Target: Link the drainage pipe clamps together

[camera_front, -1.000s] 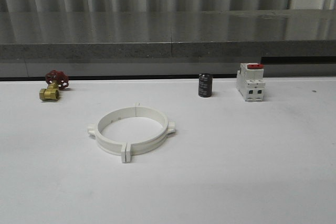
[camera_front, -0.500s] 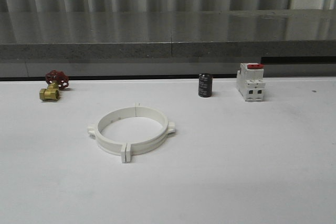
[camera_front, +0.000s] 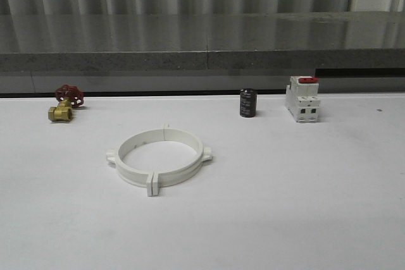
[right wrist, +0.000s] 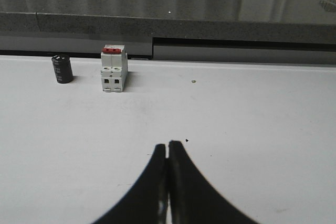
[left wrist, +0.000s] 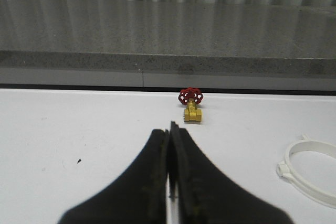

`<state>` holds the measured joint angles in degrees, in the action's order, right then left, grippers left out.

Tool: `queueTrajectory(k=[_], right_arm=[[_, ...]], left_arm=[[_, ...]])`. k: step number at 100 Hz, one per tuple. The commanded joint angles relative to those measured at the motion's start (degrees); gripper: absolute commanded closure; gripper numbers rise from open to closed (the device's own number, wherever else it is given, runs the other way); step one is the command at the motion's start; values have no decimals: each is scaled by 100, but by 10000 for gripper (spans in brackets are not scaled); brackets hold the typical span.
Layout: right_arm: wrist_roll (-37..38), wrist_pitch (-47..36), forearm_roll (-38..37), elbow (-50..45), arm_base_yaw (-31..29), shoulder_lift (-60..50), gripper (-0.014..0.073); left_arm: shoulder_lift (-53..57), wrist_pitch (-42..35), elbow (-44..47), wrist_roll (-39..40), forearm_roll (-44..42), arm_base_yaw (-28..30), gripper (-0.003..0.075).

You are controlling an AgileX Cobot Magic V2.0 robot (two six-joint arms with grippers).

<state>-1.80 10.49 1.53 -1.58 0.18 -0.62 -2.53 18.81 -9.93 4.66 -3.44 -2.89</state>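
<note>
Frame edge cuts off the drainage pipe clamps (left wrist: pixel 310 174).

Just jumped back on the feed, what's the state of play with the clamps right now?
Nothing is being handled. The two drainage pipe clamps lie on the white table closed into one ring, end tabs meeting at its near and far sides. The left gripper and right gripper both have their fingers shut on nothing, away from the ring. The brass valve, black capacitor and breaker stand along the table's far edge.
</note>
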Motion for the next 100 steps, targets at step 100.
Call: queueTrajectory(k=[100], right_arm=[[-63, -473, 14, 95, -28, -104, 662]], left_arm=[[432, -1709, 1255, 400, -181, 24, 741]])
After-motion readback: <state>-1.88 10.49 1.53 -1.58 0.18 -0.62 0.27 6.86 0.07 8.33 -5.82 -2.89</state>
